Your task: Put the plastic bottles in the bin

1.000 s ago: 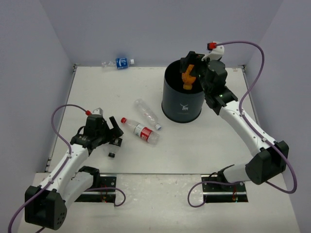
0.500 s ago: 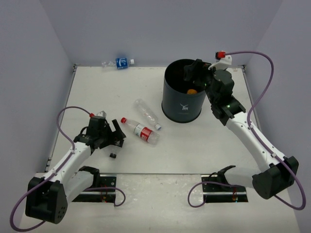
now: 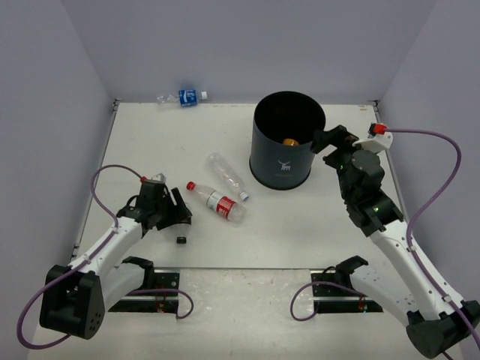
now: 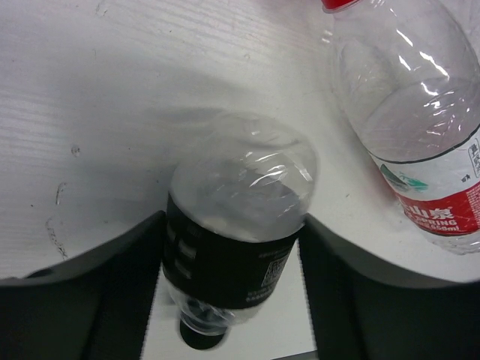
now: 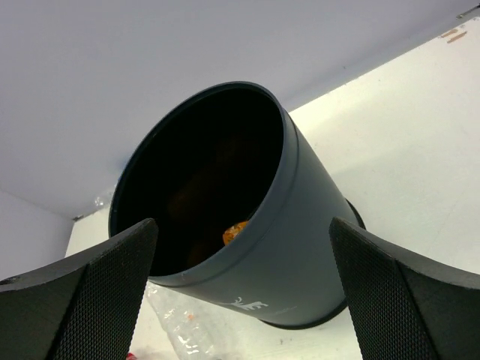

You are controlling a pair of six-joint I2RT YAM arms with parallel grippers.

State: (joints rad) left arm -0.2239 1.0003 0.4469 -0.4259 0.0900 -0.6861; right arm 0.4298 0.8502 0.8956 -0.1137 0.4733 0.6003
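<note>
My left gripper (image 3: 169,213) lies low on the table at the near left, closing on the black-labelled bottle (image 4: 229,262). Both fingers are at its sides, and its black cap (image 3: 180,240) sticks out toward the near edge. The red-capped, red-labelled bottle (image 3: 217,203) and the clear unlabelled bottle (image 3: 226,175) lie just to its right. A blue-labelled bottle (image 3: 184,97) rests by the back wall. The black bin (image 3: 283,169) stands at the centre right with an orange bottle (image 3: 289,141) inside. My right gripper (image 3: 330,142) hangs open and empty beside the bin's right rim.
White walls close off the table at the back and both sides. The red-labelled bottle (image 4: 420,112) lies close to my left gripper's right finger. In the right wrist view the bin (image 5: 300,247) fills the space ahead, with the clear bottle (image 5: 180,334) behind it.
My right gripper let the orange bottle fall into the bin, then drew back right and toward the near side. My left gripper's jaws are closing on the black-labelled bottle.
</note>
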